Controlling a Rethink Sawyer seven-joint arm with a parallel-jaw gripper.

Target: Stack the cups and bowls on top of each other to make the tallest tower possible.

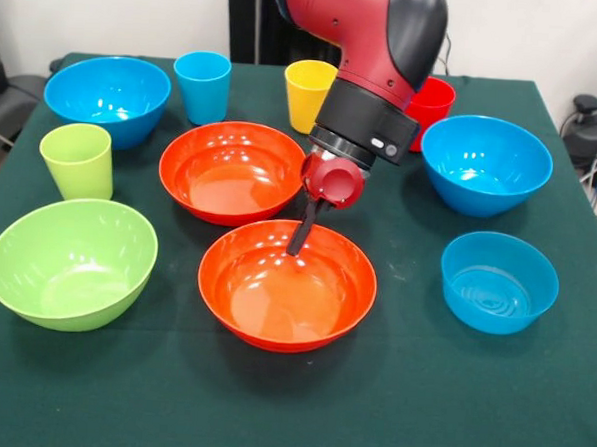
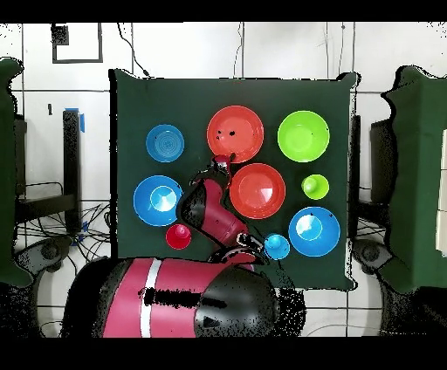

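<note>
My gripper (image 1: 300,236) hangs from the red and black arm and reaches down to the far rim of the near orange bowl (image 1: 287,288). In the overhead view my gripper (image 2: 223,161) sits between this orange bowl (image 2: 235,133) and the second orange bowl (image 2: 257,190). The second orange bowl (image 1: 231,170) stands just behind. A green bowl (image 1: 71,262), a green cup (image 1: 77,160), two deep blue bowls (image 1: 107,95) (image 1: 485,163), a small blue bowl (image 1: 499,281), and blue (image 1: 202,86), yellow (image 1: 308,92) and red (image 1: 432,105) cups stand apart. Nothing is stacked.
All stand upright on a dark green tablecloth (image 1: 269,412). The arm's wrist hides part of the red cup, and the arm covers the yellow cup in the overhead view. Chairs and cables show beyond the table's sides.
</note>
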